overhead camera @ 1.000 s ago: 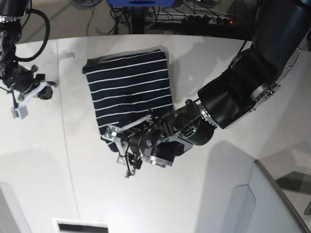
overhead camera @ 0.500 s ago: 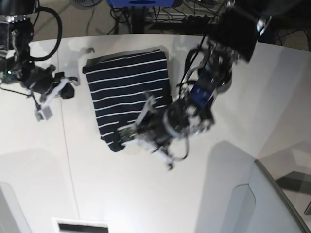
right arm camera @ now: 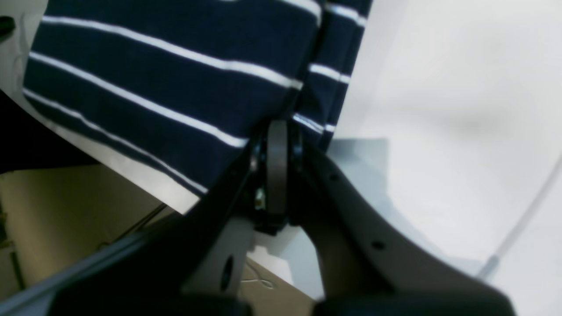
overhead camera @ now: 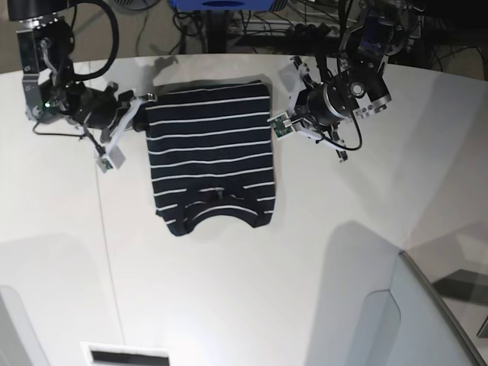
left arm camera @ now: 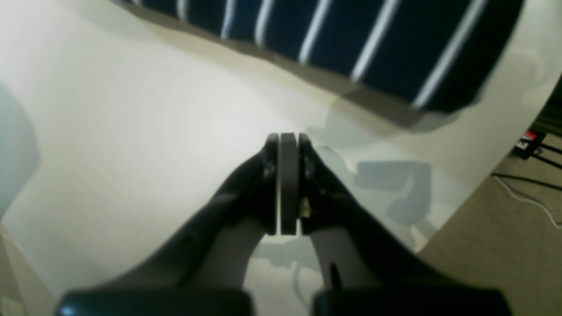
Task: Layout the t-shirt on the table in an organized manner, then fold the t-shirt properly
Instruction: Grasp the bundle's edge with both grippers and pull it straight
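The navy white-striped t-shirt [overhead camera: 210, 152] lies folded into a rectangle on the white table [overhead camera: 229, 305], its neckline at the near end. My left gripper [overhead camera: 290, 103] hovers shut and empty just right of the shirt's far right corner. In the left wrist view its pads [left arm camera: 287, 175] press together over the bare table [left arm camera: 131, 109], with the t-shirt [left arm camera: 373, 39] lying beyond them. My right gripper [overhead camera: 130, 118] stands shut at the shirt's far left edge. In the right wrist view the right gripper [right arm camera: 276, 127] has nothing between its fingers, and the t-shirt [right arm camera: 153, 74] fills the space behind them.
A thin seam line [overhead camera: 107, 229] runs down the table left of the shirt. Cables and a power strip [overhead camera: 328, 30] lie on the floor past the table's curved far edge. A grey moulded shape [overhead camera: 427, 320] fills the near right corner, and a white-rimmed black slot [overhead camera: 126, 354] sits at the near edge.
My left gripper has shut, left the shirt's near end and swung up to its far right corner. My right arm has moved in to the far left edge. The neckline now shows.
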You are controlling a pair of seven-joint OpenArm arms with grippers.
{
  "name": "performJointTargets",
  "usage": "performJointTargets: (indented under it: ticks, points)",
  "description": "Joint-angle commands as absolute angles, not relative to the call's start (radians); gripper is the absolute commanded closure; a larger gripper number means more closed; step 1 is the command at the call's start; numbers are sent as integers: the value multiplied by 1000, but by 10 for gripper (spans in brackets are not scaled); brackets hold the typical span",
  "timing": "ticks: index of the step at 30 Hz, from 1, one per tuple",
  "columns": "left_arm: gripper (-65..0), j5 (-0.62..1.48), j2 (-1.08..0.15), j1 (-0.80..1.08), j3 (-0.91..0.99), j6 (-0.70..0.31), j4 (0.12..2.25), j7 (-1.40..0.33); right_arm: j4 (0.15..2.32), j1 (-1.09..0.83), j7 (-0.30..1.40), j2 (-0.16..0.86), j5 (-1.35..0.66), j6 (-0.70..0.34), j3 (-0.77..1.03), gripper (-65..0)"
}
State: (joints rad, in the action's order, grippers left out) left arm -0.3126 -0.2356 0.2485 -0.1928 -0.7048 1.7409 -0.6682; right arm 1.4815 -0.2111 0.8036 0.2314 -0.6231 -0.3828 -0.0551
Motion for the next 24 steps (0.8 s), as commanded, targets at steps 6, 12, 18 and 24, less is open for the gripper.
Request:
performJointTargets:
  ticks: [6, 12, 18, 24]
  points:
    - [0, -309, -209, 182, -202, -698, 1664, -659, 1478, -205, 789, 242, -634, -354, -122, 0]
    - [0, -309, -202, 168, -202, -698, 1679, -659, 1483, -203, 788, 245, -634, -354, -88, 0]
    - [0, -309, -205, 189, -202, -698, 1679, -661, 1481, -197, 789, 251, -633, -354, -18, 0]
    - [0, -309, -200, 222, -202, -698, 1678, -661, 1477, -183, 789, 252, -633, -354, -18, 0]
